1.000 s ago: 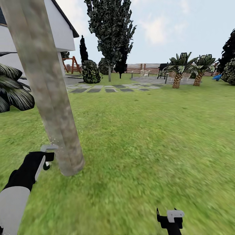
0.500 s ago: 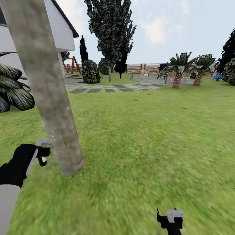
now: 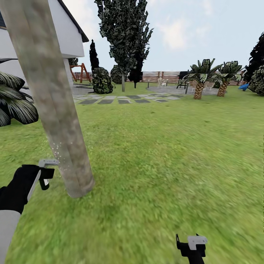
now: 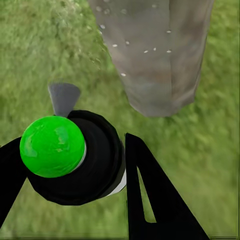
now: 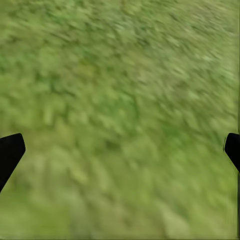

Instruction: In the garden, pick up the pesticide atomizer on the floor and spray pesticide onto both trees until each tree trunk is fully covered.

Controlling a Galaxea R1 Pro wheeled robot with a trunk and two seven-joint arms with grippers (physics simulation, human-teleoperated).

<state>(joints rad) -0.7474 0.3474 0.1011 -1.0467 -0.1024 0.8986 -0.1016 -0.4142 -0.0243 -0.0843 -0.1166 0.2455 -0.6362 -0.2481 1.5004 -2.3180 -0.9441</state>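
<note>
The pesticide atomizer (image 4: 70, 155), green-capped, sits clamped in the left claw (image 3: 44, 175) at eight o'clock in the head view, just beside the tree trunk (image 3: 55, 110); white droplets (image 4: 145, 50) speck the bark. At five o'clock the right claw (image 5: 120, 150) hangs spread wide over the floor (image 3: 165, 154).

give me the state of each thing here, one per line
atomizer: held in the left gripper, aimed at the trunk
trunk: standing, leaning in the head view, white droplets speckled low down
right gripper: open, empty, over grass
</note>
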